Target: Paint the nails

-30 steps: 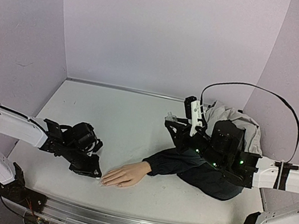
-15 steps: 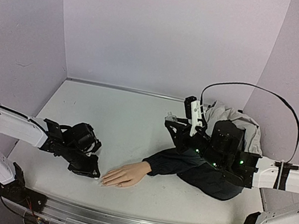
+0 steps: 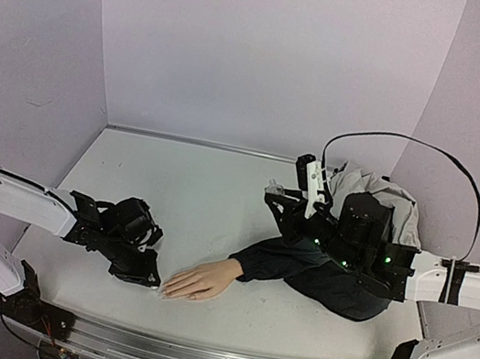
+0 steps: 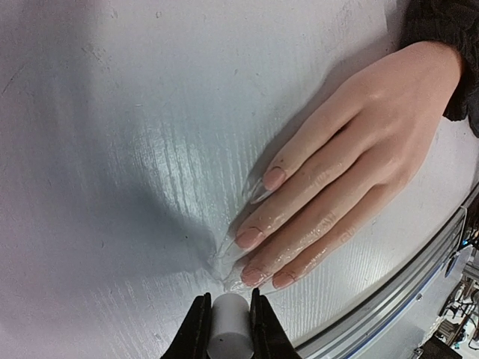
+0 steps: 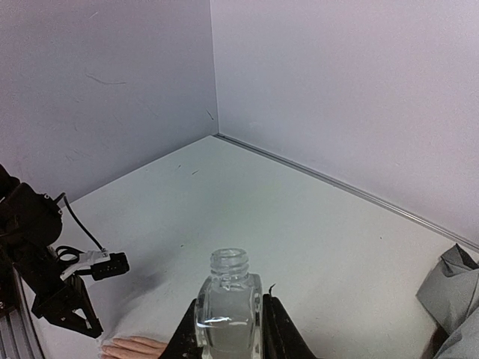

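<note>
Nothing has visibly shifted since a second ago; both arms hold station. Mannequin hand (image 3: 204, 279) lies at six o'clock on the table (image 3: 199, 200), fingertips toward nine. Right gripper (image 5: 228, 329) clamps an open glass bottle (image 5: 227, 295). Left gripper (image 4: 227, 318) pinches a white cap (image 4: 227, 335), just nine o'clock of the nails (image 4: 248, 238) from above. Judged: nails rigid, slick; hand light, may slide, so steady it at the sleeve (image 3: 282, 257).

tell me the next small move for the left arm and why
Probably ease the brush forward onto the nearest nail and stroke along it. The left hand is shut on the white brush cap, which points at the mannequin hand and sits just short of its fingertips, apparently not yet on a nail.
</note>
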